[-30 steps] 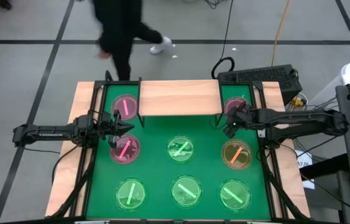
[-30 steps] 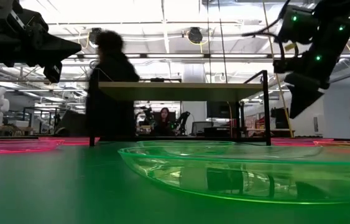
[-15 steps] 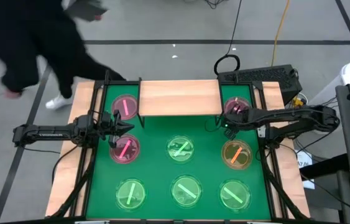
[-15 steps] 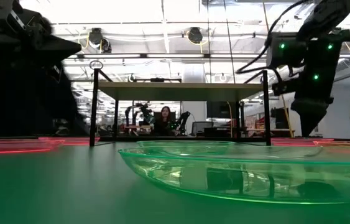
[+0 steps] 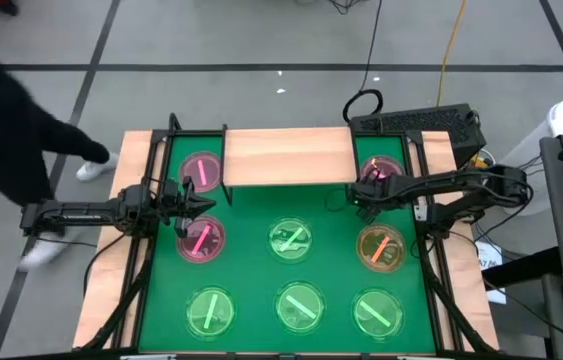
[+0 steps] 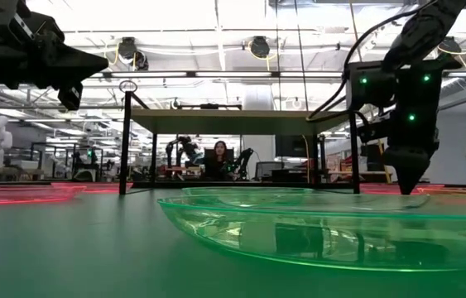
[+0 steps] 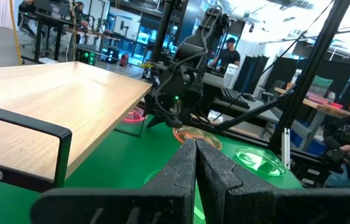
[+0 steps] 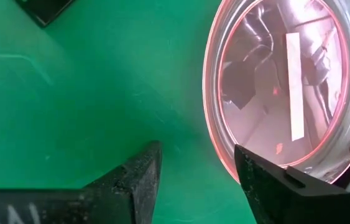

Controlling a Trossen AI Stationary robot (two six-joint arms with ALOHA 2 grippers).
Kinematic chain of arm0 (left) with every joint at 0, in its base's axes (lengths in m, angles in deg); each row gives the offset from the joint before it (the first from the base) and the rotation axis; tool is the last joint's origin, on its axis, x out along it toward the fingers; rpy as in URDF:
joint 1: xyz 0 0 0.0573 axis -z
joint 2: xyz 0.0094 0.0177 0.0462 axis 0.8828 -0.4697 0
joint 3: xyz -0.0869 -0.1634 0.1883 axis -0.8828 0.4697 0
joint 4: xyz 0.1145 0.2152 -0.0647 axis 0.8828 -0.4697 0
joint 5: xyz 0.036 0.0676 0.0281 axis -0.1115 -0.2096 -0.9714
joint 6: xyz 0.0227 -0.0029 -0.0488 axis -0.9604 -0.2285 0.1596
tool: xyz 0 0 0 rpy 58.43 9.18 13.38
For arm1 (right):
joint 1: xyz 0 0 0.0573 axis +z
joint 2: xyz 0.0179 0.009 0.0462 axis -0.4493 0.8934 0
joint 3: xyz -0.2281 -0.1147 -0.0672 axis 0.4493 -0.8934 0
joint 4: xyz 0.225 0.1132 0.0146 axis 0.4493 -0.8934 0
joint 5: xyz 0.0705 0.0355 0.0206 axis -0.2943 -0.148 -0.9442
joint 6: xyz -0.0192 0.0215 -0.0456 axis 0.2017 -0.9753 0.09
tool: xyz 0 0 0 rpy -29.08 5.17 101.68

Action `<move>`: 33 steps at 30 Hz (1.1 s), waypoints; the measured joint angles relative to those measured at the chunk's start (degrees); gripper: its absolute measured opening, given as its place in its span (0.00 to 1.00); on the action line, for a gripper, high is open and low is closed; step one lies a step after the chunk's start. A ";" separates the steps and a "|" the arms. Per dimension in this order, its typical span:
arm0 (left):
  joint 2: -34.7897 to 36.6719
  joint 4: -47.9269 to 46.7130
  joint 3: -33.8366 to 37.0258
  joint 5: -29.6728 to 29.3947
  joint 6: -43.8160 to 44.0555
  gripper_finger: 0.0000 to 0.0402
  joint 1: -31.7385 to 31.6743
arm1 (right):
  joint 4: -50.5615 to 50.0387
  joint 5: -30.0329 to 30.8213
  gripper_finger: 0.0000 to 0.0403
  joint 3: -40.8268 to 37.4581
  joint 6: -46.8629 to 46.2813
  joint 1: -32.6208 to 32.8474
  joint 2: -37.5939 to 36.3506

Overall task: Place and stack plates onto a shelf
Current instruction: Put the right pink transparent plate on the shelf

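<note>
The shelf stands on black legs at the mat's far edge. A pink plate lies at its left and another pink plate at its right, both on the green mat. More plates lie nearer: pink, green, orange, and three green ones in the near row. My right gripper is open and points down, low over the mat just beside the rim of the right pink plate. My left gripper is shut and hovers high between the two left pink plates.
The shelf's black legs stand close to both pink plates. A green plate fills the low view's foreground. A person moves past the table's far left corner. A black case lies beyond the right far corner.
My right gripper has come down from well above the mat to just over it and has shifted slightly toward the table's right, beside the right pink plate. A person has walked from behind the shelf toward the left. The plates have stayed in place.
</note>
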State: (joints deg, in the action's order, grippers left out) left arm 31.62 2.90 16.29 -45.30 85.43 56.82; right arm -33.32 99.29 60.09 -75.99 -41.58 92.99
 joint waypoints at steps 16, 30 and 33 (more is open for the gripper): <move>0.00 0.02 0.00 0.00 0.00 0.04 -0.01 | 2.47 0.56 0.28 -2.87 -0.97 -1.22 0.60; 0.00 0.02 0.00 0.00 0.00 0.04 -0.01 | 2.23 0.89 0.01 -3.77 -5.90 -0.96 -0.60; 0.01 0.02 0.00 -0.01 0.00 0.04 0.02 | 0.81 0.73 0.00 -3.94 -8.62 -0.20 -3.41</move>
State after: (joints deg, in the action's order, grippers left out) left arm 31.62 2.91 16.29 -45.30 85.43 56.84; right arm -32.51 100.02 56.15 -84.61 -41.78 89.58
